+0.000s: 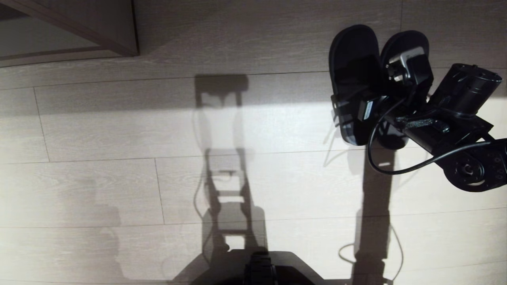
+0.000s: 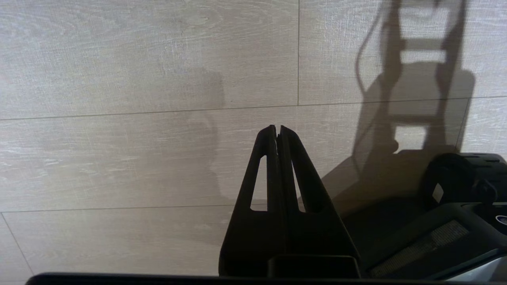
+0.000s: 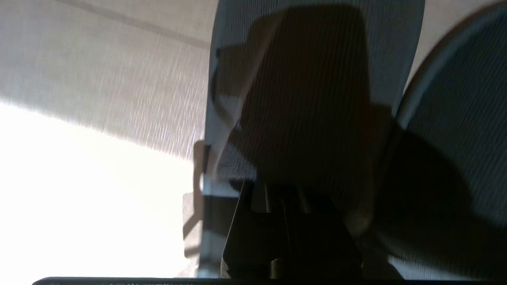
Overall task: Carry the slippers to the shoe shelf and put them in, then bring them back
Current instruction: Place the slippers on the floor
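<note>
The slippers (image 1: 350, 51) lie as a dark pair on the wooden floor at the upper right of the head view, soles side by side. My right gripper (image 1: 362, 113) reaches in from the right and is shut on them. In the right wrist view its jaws (image 3: 283, 194) are pressed together into the ribbed grey-blue fabric of one slipper (image 3: 317, 99), with the other slipper (image 3: 455, 118) beside it; the fingertips are hidden in the fabric. A corner of the shoe shelf (image 1: 119, 43), with dark brown trim, shows at the far left. My left gripper (image 2: 277, 128) is shut and empty above the floor.
Pale wood-plank floor (image 1: 119, 178) fills the view, crossed by a bright band of sunlight and by my own shadow. The dark front of my base (image 1: 257, 269) sits at the near edge, and part of it (image 2: 455, 198) shows beside the left gripper.
</note>
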### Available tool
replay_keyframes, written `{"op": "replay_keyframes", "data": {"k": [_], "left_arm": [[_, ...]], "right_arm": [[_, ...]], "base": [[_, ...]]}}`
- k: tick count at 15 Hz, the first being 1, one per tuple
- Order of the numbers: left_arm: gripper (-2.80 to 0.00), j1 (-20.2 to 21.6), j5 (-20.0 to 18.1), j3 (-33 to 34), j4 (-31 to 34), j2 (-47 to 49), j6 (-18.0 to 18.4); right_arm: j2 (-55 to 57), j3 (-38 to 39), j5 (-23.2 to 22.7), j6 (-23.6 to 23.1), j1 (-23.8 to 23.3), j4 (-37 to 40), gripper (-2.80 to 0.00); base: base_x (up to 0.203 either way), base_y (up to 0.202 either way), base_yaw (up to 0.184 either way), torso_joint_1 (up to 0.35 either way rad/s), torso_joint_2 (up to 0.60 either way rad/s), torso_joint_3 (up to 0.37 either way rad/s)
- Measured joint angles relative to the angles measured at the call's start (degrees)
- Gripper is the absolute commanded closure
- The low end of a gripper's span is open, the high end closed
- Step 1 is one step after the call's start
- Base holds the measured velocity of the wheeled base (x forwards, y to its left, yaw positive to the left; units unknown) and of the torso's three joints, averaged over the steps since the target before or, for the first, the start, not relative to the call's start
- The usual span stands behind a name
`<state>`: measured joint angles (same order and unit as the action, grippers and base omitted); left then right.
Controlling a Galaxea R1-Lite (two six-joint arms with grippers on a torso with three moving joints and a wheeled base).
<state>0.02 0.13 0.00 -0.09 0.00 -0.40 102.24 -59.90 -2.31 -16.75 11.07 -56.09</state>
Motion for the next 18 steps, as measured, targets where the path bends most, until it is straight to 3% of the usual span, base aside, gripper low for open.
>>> {"op": "replay_keyframes", "data": {"k": [12,18], "left_arm": [[0.00,0.0,0.0,0.0,0.0,0.0,0.0],[0.00,0.0,0.0,0.0,0.0,0.0,0.0]], "right_arm": [[-4.0,11.3,-0.6,0.3,0.1,-0.5,0.00],[-16.7,20.6,-1.1,0.3,0.0,-0.5,0.00]], "base": [[0.000,0.000,0.000,0.000,0.00,0.000],[0.000,0.000,0.000,0.000,0.00,0.000]]}}
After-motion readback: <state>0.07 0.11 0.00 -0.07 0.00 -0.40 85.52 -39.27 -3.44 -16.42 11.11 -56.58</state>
